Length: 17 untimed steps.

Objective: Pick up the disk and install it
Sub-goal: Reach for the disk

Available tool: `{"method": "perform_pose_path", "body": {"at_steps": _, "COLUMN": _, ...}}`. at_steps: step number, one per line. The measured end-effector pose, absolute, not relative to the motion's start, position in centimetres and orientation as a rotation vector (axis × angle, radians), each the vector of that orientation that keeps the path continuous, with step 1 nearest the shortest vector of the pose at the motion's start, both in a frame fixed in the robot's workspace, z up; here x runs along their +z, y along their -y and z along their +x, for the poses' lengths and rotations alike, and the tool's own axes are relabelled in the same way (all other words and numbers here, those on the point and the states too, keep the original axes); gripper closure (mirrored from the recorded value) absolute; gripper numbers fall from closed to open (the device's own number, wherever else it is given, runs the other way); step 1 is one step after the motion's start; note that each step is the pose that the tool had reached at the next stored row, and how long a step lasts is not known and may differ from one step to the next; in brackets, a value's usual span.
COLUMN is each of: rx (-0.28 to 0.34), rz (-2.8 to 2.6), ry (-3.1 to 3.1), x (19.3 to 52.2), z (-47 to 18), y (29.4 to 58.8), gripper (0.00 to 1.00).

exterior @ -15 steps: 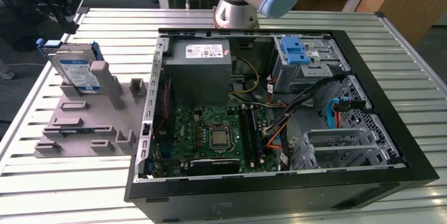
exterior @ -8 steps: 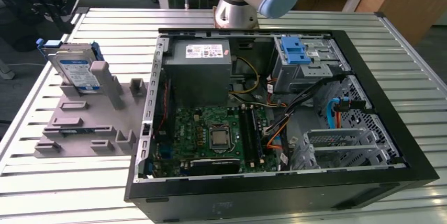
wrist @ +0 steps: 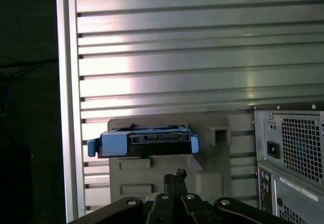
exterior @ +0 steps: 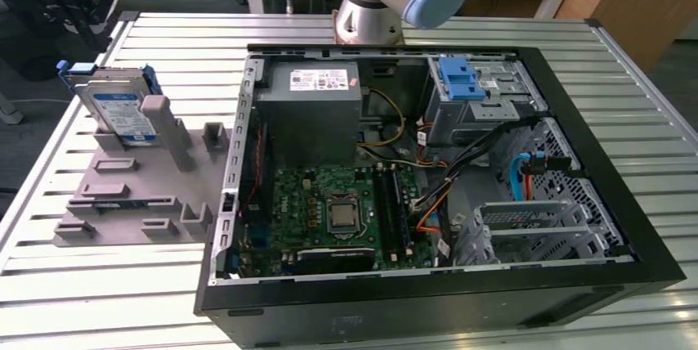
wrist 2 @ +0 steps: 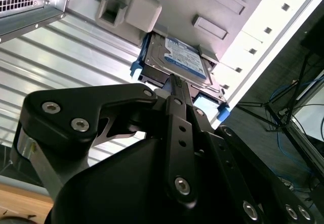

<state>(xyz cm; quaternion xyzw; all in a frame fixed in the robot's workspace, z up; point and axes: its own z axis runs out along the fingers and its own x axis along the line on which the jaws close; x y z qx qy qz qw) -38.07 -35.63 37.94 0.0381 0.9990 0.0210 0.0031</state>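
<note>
Disk (exterior: 118, 113) stands propped in the grey holder (exterior: 131, 195). The gripper (wrist: 174, 175), closed and empty, hangs apart from it. Approaching closed could topple the disk.

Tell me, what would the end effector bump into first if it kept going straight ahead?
Probably the disk, propped in its grey holder straight ahead of the end effector; depth is unclear.
</note>
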Motion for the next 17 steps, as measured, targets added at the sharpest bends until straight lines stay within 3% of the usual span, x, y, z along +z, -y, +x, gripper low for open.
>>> {"method": "perform_pose_path", "body": {"at_steps": 17, "rx": 0.066, "rz": 0.120, "ry": -3.132, "x": 37.7, "z": -39.4, "y": 35.0, "gripper": 0.89}}
